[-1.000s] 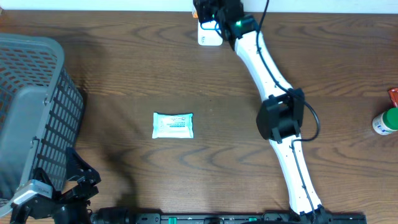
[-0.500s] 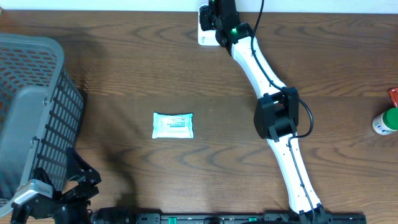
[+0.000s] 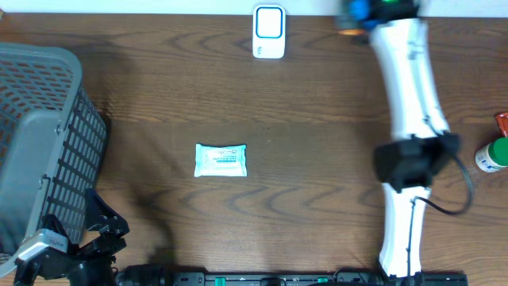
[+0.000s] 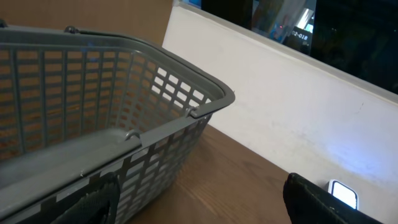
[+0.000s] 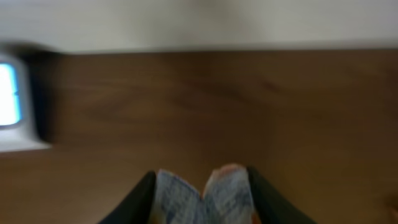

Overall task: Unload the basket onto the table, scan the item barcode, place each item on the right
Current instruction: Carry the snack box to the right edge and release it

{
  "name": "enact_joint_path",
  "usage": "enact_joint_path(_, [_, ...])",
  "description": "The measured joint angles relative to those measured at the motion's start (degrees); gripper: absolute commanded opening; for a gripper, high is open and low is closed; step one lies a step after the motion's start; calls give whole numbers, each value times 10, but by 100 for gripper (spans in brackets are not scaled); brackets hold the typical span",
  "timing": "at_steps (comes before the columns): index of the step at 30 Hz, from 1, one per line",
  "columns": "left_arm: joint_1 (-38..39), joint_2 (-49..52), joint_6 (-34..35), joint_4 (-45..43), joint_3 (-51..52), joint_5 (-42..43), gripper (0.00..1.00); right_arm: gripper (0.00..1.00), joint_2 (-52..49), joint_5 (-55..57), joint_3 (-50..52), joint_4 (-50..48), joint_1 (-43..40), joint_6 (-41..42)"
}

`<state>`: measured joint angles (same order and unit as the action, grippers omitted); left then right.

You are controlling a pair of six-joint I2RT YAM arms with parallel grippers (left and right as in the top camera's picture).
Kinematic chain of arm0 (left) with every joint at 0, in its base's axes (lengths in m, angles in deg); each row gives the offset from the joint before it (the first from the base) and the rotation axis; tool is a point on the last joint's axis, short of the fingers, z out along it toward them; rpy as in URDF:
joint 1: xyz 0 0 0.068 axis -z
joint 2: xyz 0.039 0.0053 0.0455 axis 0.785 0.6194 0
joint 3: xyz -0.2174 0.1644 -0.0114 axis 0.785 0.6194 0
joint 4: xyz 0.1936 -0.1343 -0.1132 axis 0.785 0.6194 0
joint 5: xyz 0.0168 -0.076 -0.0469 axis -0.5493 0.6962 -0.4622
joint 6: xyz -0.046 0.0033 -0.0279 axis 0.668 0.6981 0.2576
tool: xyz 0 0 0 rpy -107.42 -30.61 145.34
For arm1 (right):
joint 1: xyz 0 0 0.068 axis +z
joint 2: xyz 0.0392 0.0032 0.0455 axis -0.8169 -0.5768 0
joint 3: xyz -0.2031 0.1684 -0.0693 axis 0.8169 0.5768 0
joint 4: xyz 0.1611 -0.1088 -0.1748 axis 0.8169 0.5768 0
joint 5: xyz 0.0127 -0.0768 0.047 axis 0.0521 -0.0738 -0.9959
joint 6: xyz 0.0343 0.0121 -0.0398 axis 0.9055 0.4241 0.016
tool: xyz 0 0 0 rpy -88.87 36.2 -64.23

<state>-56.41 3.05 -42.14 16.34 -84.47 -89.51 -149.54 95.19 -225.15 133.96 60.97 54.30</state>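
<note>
Right gripper moved off scanner, holding packet

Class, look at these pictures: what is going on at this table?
The right gripper holds a small crinkled packet at the far edge of the table, right of the white scanner. The left gripper hangs open beside the grey basket, holding nothing. A second packet lies flat mid-table.
</note>
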Motion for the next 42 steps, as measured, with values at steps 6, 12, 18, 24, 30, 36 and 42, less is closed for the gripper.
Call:
enact_joint_path(6, [0,0,0,0,0,0,84,27,-6,32,9,88,-131,2])
enact_joint_path(12, [0,0,0,0,0,0,84,31,-57,20,71,75,-227,12])
enact_joint_path(18, [0,0,0,0,0,0,85,32,-84,7,178,15,-292,14])
enact_joint_path(24, [0,0,0,0,0,0,84,76,-95,2,248,-10,-336,16])
enact_joint_path(30, [0,0,0,0,0,0,85,99,-91,-16,229,9,-345,16])
enact_joint_path(36, [0,0,0,0,0,0,84,99,-40,-120,163,12,-318,18])
enact_joint_path(42, [0,0,0,0,0,0,84,99,59,-327,129,-9,-222,34])
